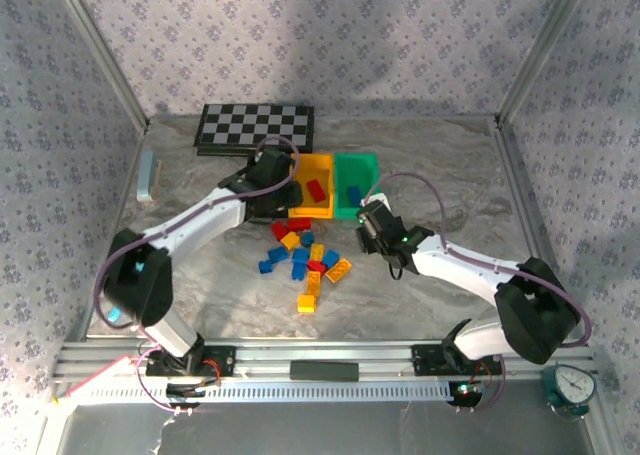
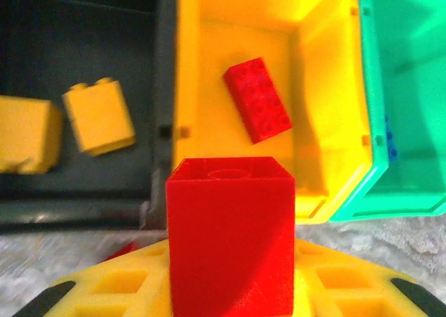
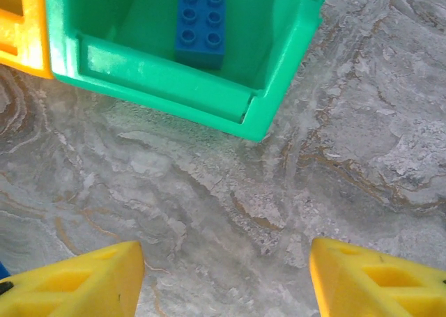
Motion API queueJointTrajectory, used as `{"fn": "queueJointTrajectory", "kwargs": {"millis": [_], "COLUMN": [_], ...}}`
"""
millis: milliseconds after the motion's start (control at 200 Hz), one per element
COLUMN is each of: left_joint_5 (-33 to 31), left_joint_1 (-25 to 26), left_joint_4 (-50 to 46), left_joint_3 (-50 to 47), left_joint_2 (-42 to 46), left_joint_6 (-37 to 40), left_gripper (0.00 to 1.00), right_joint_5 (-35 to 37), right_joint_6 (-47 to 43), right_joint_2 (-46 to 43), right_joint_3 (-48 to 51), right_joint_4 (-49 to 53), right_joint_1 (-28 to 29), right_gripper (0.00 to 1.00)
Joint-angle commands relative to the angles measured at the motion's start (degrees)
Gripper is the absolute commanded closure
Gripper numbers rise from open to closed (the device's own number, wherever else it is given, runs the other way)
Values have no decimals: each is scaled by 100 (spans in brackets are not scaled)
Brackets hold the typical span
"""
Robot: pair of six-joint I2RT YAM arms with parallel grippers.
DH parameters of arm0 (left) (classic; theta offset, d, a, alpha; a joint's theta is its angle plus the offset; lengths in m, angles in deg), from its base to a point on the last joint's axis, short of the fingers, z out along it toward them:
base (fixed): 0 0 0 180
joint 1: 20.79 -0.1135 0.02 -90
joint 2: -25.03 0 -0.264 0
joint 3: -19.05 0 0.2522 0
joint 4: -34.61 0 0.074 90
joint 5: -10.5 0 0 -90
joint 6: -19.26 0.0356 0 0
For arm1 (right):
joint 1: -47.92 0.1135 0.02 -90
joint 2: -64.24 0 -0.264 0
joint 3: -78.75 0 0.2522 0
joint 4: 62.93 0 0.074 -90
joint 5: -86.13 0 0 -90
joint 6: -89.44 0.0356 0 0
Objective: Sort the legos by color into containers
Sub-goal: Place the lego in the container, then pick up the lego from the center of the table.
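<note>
**Left jaws grip a red brick at the yellow bin; right jaws stand open by the green bin**

The left jaws are closed on a red brick [image 2: 230, 219], which stands upright between the yellow fingers [image 2: 111, 292]. In the left wrist view the brick hangs at the near wall of the yellow bin [image 2: 327, 87], close to where that bin meets the black bin [image 2: 83, 38]. How high it sits above the rim cannot be told.

A longer red brick [image 2: 258, 99] lies flat and askew on the yellow bin's floor. Two yellow-orange bricks [image 2: 101, 115] rest side by side in the black bin.

The right jaws are open with nothing between them. Their yellow fingers [image 3: 77, 282] hover over bare marble tabletop [image 3: 230, 191], just short of the near corner of the green bin [image 3: 160, 73]. A blue brick [image 3: 201, 21] lies in that bin, studs up.

From above, the three bins sit in a row, touching, at the middle of the tabletop. The loose legos [image 1: 300, 257], red, blue and yellow-orange, are scattered just in front of the bins, between the two arms. A checkerboard [image 1: 255, 127] lies flat behind the bins.
</note>
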Motion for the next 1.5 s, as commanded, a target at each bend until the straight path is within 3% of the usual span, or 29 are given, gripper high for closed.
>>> {"fn": "queueJointTrajectory", "kwargs": {"millis": [0,60,150,295,660,820,1214,1384,1494], "left_joint_5": [18,-196,-259,-174,-741,-1046,-1691,-1613,-1241], "left_joint_1": [57,59,51,64,325,332,206,-55,-281], "left_joint_4": [-331,-541,-661,-569,340,685,353,427,736], "left_joint_3": [813,1204,1543,1541,-92,-964,-2075,-2463,-2828], "left_joint_2": [-734,-1098,-1433,-1368,9,560,1243,1545,1779], "left_joint_6": [258,251,282,287,353,336,414,484,549], "left_gripper": [60,53,50,45,44,44,44,44,44], "right_joint_5": [111,151,140,-263,-1687,-1867,-3343,-3102,-2892], "right_joint_6": [-54,-62,-31,110,467,467,-681,-750,-756], "right_joint_2": [43,41,23,44,623,668,1338,1660,1705], "right_joint_3": [-186,-202,-208,-175,-365,-370,-1076,-1202,-1343], "right_joint_4": [-10,7,13,-154,-571,-673,261,538,660], "right_joint_1": [93,115,144,133,183,256,359,537,592], "right_gripper": [34,34,34,34,34,34,34,34,34]}}
